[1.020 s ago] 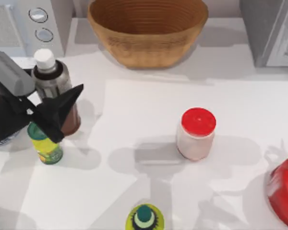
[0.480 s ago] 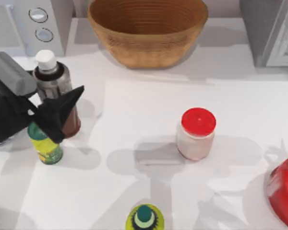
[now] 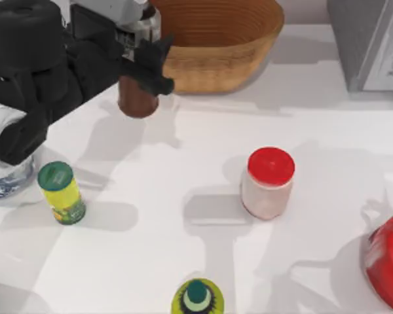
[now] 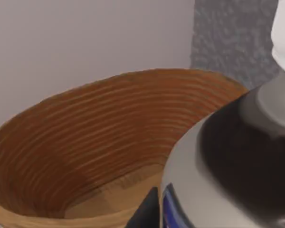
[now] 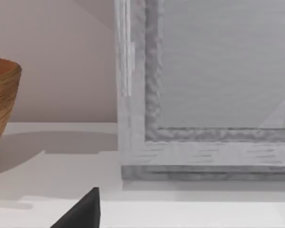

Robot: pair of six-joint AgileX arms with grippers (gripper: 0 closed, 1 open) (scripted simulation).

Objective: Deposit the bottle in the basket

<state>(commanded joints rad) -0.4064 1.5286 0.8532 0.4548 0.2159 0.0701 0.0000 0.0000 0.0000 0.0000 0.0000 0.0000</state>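
Observation:
My left gripper [image 3: 150, 65] is shut on the bottle [image 3: 136, 99], whose dark brown lower end hangs above the table just left of the basket [image 3: 216, 65]. The tan woven basket stands at the back centre of the table. In the left wrist view the bottle [image 4: 228, 156] shows its grey label and white cap up close, in front of the basket's ribbed inside [image 4: 95, 137]. One dark fingertip [image 5: 80, 213] of my right gripper shows in the right wrist view, with the basket's edge [image 5: 2, 104] far off to one side.
A white jar with a red lid [image 3: 268, 183] stands mid-table. A short yellow-green bottle [image 3: 62, 193] is at the left, another green-capped item [image 3: 198, 297] at the front edge, a red object [image 3: 386, 261] at the front right, a grey box [image 3: 367, 39] at the back right.
The left arm has lifted the bottle off the table's left side and carried it back and rightward to the basket's left rim. The other objects have not moved.

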